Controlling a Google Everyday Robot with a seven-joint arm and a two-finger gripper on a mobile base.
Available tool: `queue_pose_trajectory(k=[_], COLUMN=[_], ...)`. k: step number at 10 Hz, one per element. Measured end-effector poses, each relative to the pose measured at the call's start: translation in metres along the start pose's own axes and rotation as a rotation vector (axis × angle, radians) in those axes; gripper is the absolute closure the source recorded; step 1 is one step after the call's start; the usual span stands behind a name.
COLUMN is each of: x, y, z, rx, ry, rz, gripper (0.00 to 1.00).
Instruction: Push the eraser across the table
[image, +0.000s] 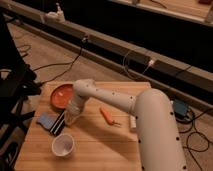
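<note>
The eraser, a long narrow black bar, lies tilted on the light wooden table, at its left side, right beside the blue pad. My gripper is at the end of the white arm and sits low over the table against the right side of the eraser, just below the orange plate. The upper end of the eraser is hidden behind the gripper.
A white cup stands near the front left. An orange pen-like tool lies mid-table. A small white object lies by the right edge, partly behind my arm. Cables and a dark chair lie on the floor around the table.
</note>
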Motion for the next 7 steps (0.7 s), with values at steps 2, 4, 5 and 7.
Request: queue_pose_trajectory(k=[2, 4, 5, 7], x=[-0.012, -0.023, -0.023, -0.005], y=[-0.015, -0.024, -0.025, -0.017], z=[0.004, 0.008, 0.009, -0.006], rx=[0.005, 0.004, 0.000, -0.001], ry=[-0.007, -0.015, -0.008, 0.043], rz=[-0.036, -0.068, -0.078, -0.057], gripper=[1.00, 1.00, 1.00, 0.95])
